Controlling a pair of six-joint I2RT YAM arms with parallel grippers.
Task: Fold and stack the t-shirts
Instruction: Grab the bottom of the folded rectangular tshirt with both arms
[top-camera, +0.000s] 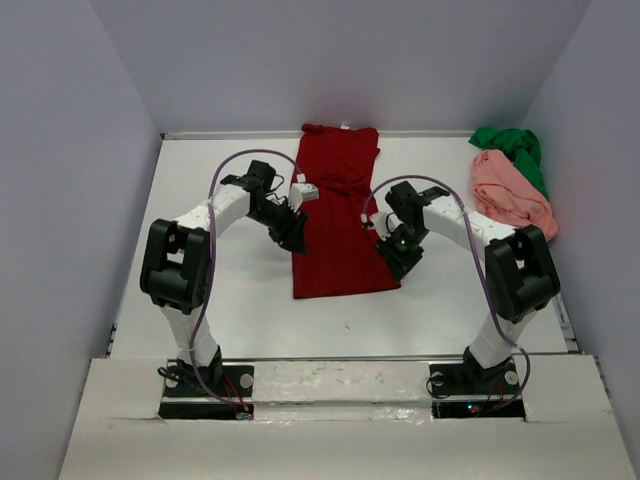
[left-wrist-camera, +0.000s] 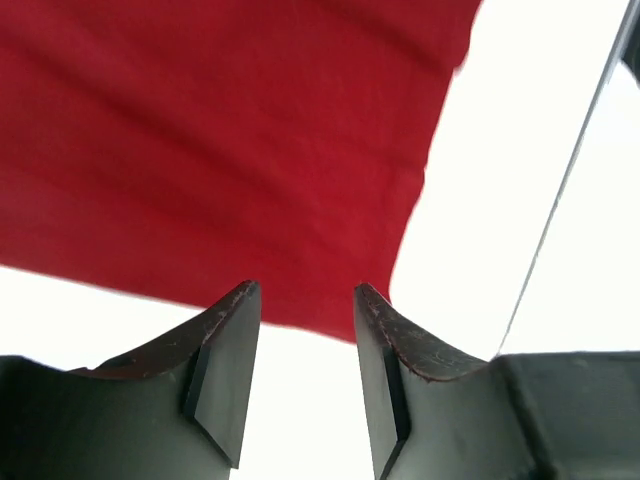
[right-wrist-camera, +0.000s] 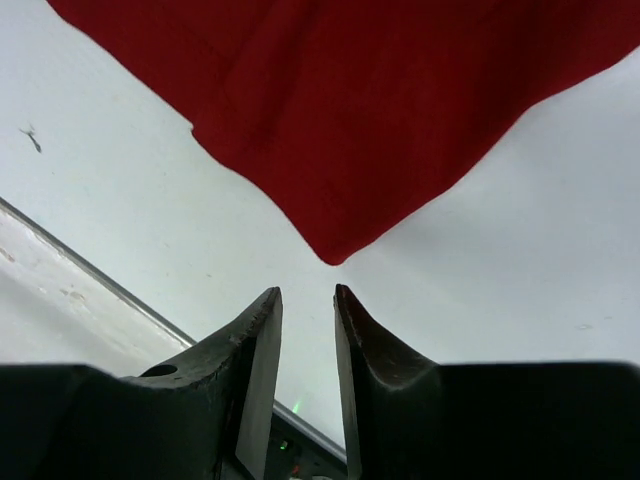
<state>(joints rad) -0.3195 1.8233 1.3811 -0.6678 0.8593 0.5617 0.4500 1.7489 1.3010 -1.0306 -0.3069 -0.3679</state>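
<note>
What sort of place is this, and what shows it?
Probably a robotics lab test cell: a white table boxed by plain wall panels, left arm and right arm bolted at its edge, dark red t-shirt laid flat.

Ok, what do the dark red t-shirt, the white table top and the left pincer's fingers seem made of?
Dark red cloth t-shirt: soft matte fabric, probably cotton knit, lying in gentle creases. White table top: smooth hard board, perhaps laminate; the finish is hard to tell. Fingers of the left pincer: dark rigid plastic by the look, matte, edges scuffed reddish.
</note>
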